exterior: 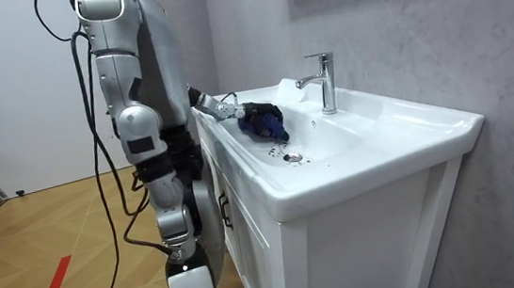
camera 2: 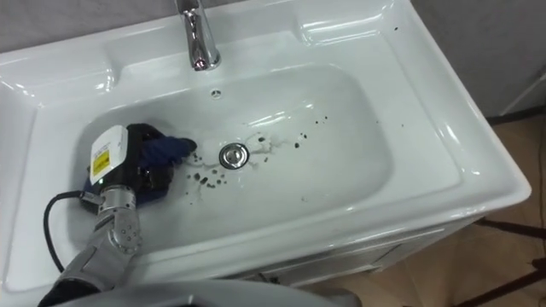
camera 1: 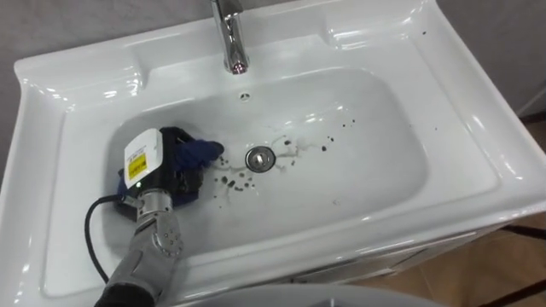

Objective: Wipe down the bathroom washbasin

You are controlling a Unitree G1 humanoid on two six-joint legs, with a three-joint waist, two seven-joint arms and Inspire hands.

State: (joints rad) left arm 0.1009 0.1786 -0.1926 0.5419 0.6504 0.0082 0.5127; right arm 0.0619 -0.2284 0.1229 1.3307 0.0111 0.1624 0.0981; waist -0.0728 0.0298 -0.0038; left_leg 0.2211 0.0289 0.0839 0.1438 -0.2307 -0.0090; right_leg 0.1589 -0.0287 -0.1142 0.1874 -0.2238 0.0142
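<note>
The white basin (camera 1: 478, 128) has dark specks of dirt (camera 1: 232, 181) around its metal drain (camera 1: 260, 159), and more specks (camera 1: 328, 141) to the right of it. My left hand (camera 1: 171, 175) reaches in from the lower left and rests on the basin floor left of the drain. Its fingers are curled on a dark blue cloth (camera 1: 203, 152), and a corner of the cloth pokes out toward the drain. In the room view I stand at the cabinet's front, with the left hand (exterior: 225, 109) and the cloth (exterior: 262, 120) inside the bowl.
A chrome faucet (camera 1: 229, 34) rises at the back rim, above the drain. A small overflow hole (camera 1: 246, 96) sits below it. The basin tops a white cabinet (exterior: 246, 230). A grey wall (exterior: 396, 17) stands behind it, and a wooden floor (exterior: 39, 241) lies around it.
</note>
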